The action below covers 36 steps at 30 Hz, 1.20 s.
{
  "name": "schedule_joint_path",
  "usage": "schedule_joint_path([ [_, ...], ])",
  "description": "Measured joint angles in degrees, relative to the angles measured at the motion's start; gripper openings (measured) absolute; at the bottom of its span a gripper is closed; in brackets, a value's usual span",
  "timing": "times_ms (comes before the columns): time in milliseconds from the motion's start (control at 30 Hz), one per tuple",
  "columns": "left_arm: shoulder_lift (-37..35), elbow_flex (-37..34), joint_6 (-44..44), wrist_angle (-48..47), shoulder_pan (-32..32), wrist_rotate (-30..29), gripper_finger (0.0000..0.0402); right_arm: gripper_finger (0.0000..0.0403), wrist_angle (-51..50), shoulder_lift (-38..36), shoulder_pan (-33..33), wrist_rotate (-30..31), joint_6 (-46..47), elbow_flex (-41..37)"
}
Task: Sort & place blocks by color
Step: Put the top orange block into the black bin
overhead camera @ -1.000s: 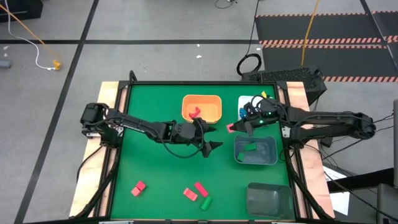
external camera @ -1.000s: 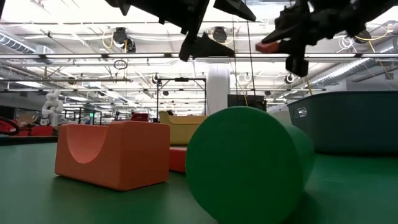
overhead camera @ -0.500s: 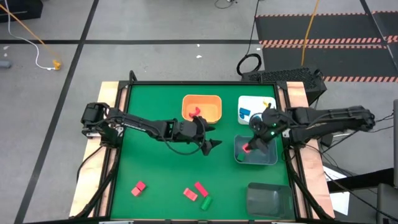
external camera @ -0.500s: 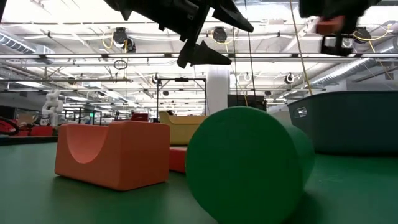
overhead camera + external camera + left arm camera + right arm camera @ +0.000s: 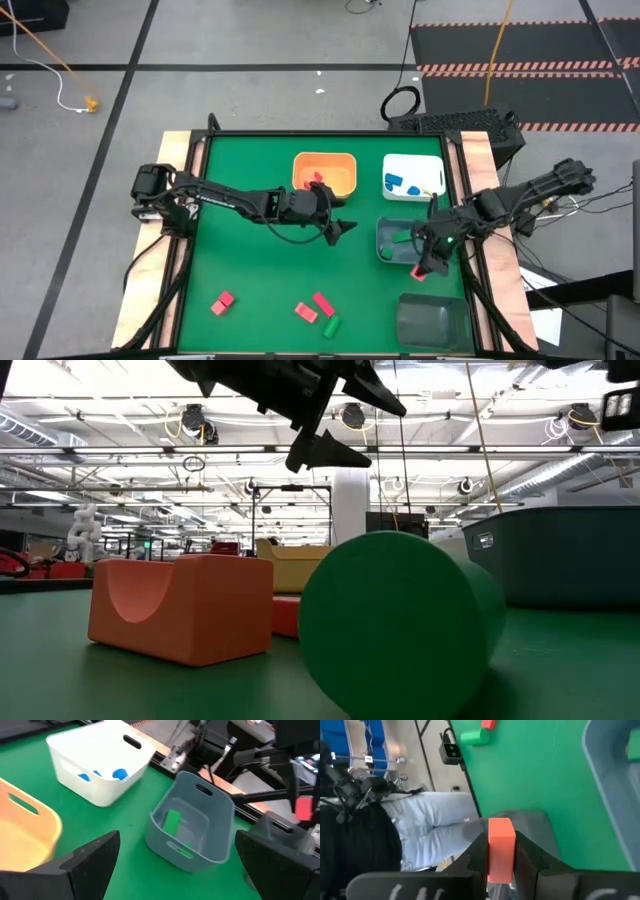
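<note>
I see the right gripper clamped on a red block between the grey bin and a darker bin, left gripper spread open mid-table by the orange bin.

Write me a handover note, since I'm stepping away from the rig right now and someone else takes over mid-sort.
Right gripper: shut on a red block, just beyond the near edge of the grey bin, between it and the dark bin.
Left gripper: open and empty, hovering mid-table just in front of the orange bin.
Done: red block in the orange bin, blue pieces in the white bin, green blocks in the grey bin.
Left: place the held red block; three red blocks and a green block wait at the table's near edge.
</note>
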Motion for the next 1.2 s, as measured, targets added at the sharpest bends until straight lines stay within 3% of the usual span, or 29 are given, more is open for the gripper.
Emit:
schedule_joint_path([
  [300,0.0,0.0,-4.6,-0.2,-0.6,2.1,0.0395,0.0045,3.4,0.0,12.1,0.0,13.0,-0.8],
  [567,0.0,0.0,-9.8,-0.4,-3.2,2.1,0.0395,0.0046,18.2,1.2,21.2,0.8,23.7,-7.1],
  [700,0.0,0.0,-10.1,-0.5,-5.2,2.2,0.0395,0.0047,26.2,4.4,25.2,5.2,26.7,-10.1],
  [967,0.0,0.0,-13.5,-4.6,-10.3,3.0,0.0395,0.0047,29.4,7.9,27.3,14.0,27.0,-10.2],
  [1200,0.0,-0.1,-19.3,-12.8,-18.2,6.1,0.0395,0.0085,29.3,11.2,27.4,13.8,28.0,-10.2],
])
